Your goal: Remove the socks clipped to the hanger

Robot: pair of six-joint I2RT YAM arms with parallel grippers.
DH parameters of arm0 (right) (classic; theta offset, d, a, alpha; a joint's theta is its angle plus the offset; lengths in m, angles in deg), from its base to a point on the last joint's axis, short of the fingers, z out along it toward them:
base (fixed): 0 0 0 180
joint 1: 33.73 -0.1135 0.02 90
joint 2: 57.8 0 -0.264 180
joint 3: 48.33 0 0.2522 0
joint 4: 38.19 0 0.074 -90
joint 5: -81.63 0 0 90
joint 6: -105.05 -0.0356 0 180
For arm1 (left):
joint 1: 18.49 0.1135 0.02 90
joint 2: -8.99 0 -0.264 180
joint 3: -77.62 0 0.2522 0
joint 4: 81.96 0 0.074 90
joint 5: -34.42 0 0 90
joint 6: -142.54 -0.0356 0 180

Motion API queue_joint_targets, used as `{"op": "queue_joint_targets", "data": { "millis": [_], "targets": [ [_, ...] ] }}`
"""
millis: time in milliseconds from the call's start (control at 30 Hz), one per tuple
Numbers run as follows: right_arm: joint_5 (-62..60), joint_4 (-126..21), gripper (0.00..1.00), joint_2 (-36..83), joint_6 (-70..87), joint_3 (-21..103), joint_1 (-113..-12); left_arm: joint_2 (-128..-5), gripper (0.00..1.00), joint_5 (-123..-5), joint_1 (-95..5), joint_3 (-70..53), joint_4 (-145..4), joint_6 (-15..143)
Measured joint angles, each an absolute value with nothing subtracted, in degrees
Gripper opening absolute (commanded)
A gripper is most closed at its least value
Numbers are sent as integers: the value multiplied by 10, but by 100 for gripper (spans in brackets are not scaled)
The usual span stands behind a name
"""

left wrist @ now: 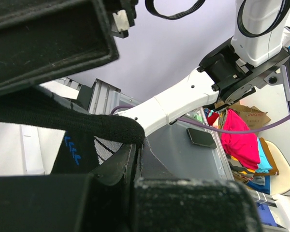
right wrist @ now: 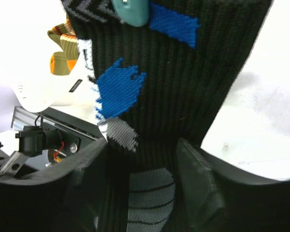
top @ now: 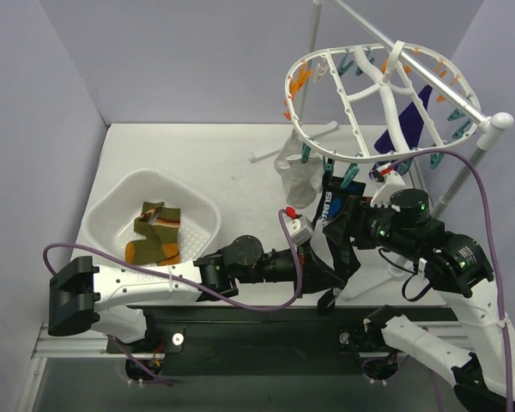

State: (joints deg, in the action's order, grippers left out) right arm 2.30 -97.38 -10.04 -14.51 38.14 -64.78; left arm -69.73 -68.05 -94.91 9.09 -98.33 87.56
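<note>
**Black sock being worked at its clip, both arms engaged**

The hanger (top: 384,79) is standing raised over the table's (top: 232,172) far right. A black sock (right wrist: 183,72) is hanging from a teal clip (right wrist: 129,10) on its near rim. The left gripper (top: 324,276) is clamping tight on the sock's lower end, presumably to draw the fabric downward out of the clip.

The right gripper (right wrist: 142,169) is straddling the same sock higher up, just below the clip, one finger on each side. I cannot tell whether those fingers are pinching the fabric or merely framing it. That position suggests it is steadying the sock near the clip.

A white sock (top: 296,178) and a dark purple sock (top: 405,116) are hanging from the hanger, awaiting removal. Orange-brown socks (top: 157,232) are lying in the white tub (top: 112,202) at the left, seemingly the drop point.
</note>
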Motion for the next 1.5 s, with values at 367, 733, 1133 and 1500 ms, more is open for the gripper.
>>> {"op": "queue_joint_targets", "data": {
  "millis": [367, 733, 1133, 1500],
  "targets": [
    [-6, -974, 0, -117, -151, 370, -648, -699, 25, -681, -953, 80, -962, 868],
    [-25, -974, 0, -167, -144, 360, -645, -652, 66, -681, -903, 24, -833, 812],
    [3, -981, 0, -179, -134, 367, -645, -713, 67, -677, -817, -145, -829, 829],
    [22, -994, 0, -186, -132, 388, -645, -787, 66, -594, -844, -178, -829, 835]
  ]
}}
